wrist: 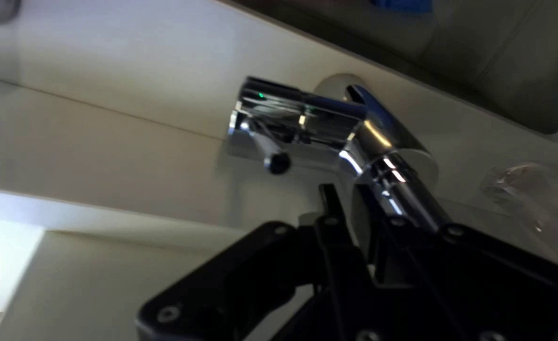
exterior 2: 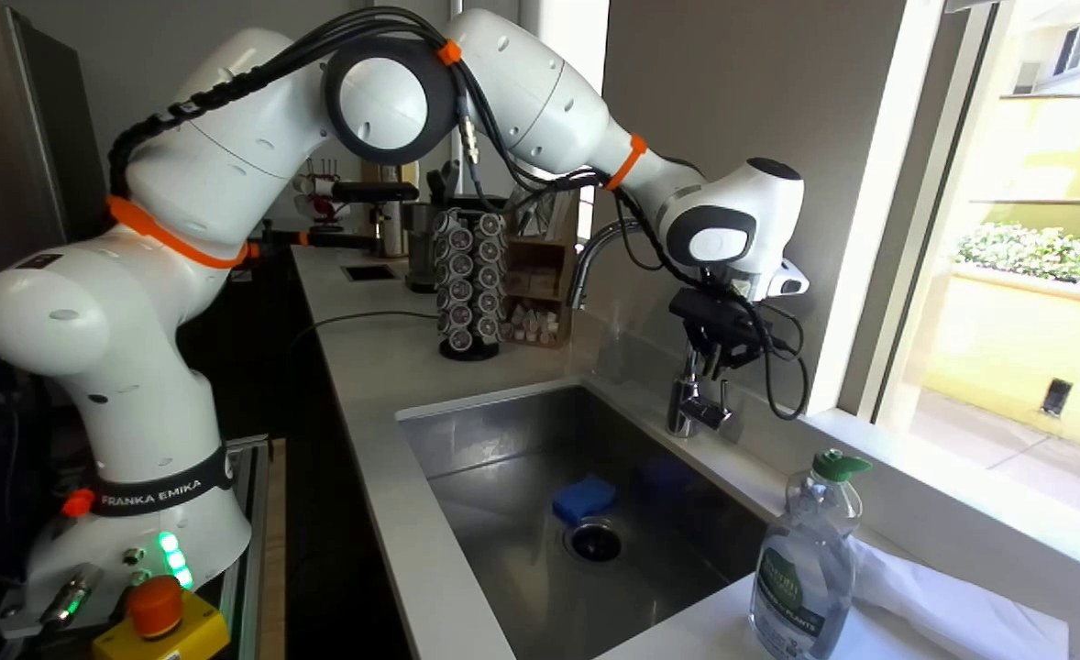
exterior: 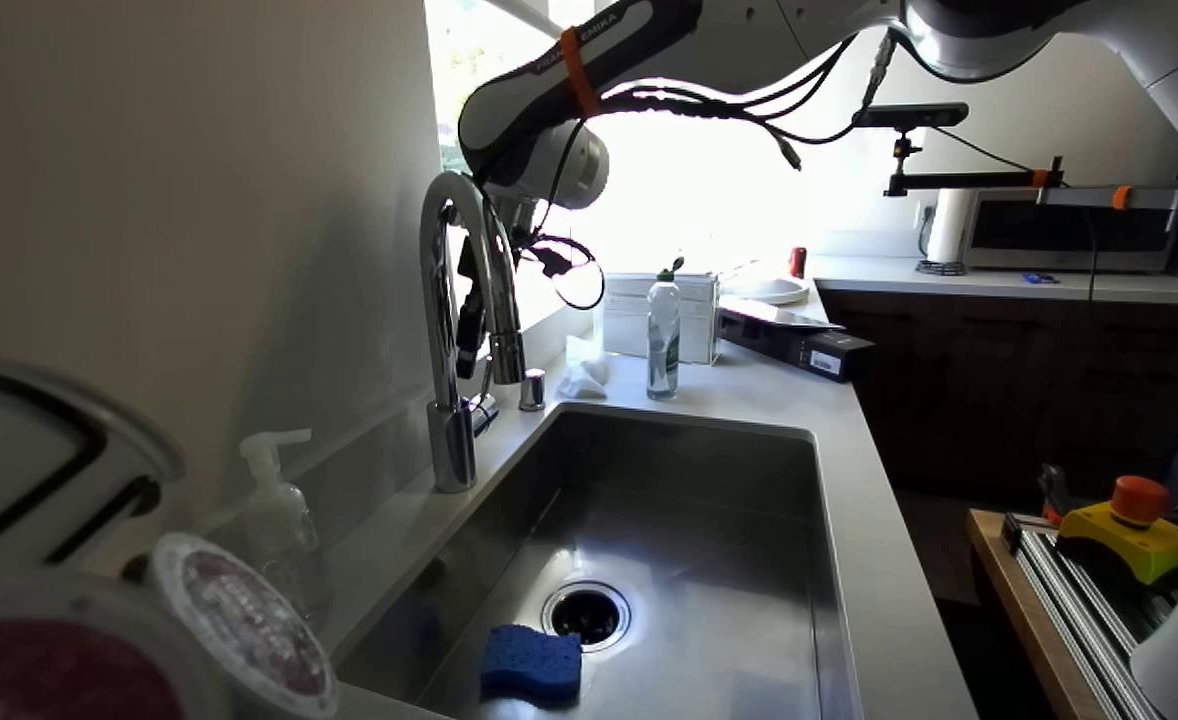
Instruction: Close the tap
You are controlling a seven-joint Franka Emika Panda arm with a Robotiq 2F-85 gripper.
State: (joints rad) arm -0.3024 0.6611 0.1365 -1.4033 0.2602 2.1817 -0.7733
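Note:
The tap is a tall chrome gooseneck behind the sink's edge; its body also shows in an exterior view and in the wrist view. In the wrist view its thin side lever sticks out from the horizontal side cylinder. My gripper is partly open, with nothing seen between its fingers. The right finger overlaps the tap's upright body in the picture; I cannot tell if they touch. The lever lies beyond and left of the fingertips. In an exterior view the gripper is above the side cylinder.
The sink holds a blue sponge by the drain. A clear dish-soap bottle stands on the counter behind the sink corner. A white-pump soap bottle stands near the wall. A cable loop hangs beside the gripper.

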